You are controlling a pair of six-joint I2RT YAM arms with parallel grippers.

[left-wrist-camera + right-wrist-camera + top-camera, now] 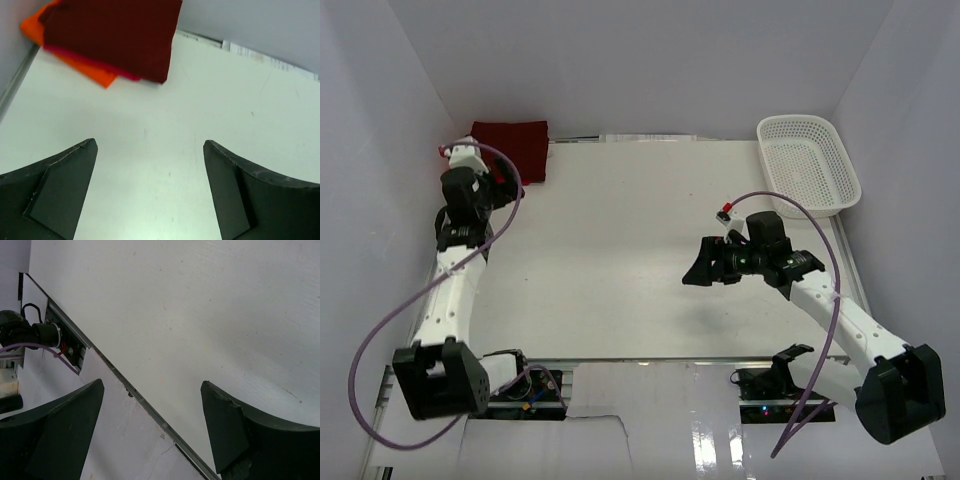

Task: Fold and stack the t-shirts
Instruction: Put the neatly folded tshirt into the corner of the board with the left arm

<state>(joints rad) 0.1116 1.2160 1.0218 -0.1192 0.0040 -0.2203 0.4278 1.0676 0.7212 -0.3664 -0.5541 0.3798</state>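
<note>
Where the surface (620,260) reaches its far-left corner, at about 11 o'clock in the overhead view, lies one stack of folded t-shirts (510,148).

Stack, top to bottom: dark maroon shirt (115,35); crimson shirt (95,64), showing only as a thin edge; orange shirt (92,74), sticking out along the near and left sides.

Left hand (150,150): fingers spread wide, holding nothing, over bare surface. In its wrist view the stack sits at 11 o'clock from the hand, apart from both fingers and untouched.

Right hand (698,270): fingers spread wide, holding nothing, pointing toward 9 o'clock over the right-centre of the surface, well apart from the stack.

White mesh basket (810,165): far-right corner, at about 1 o'clock.
</note>
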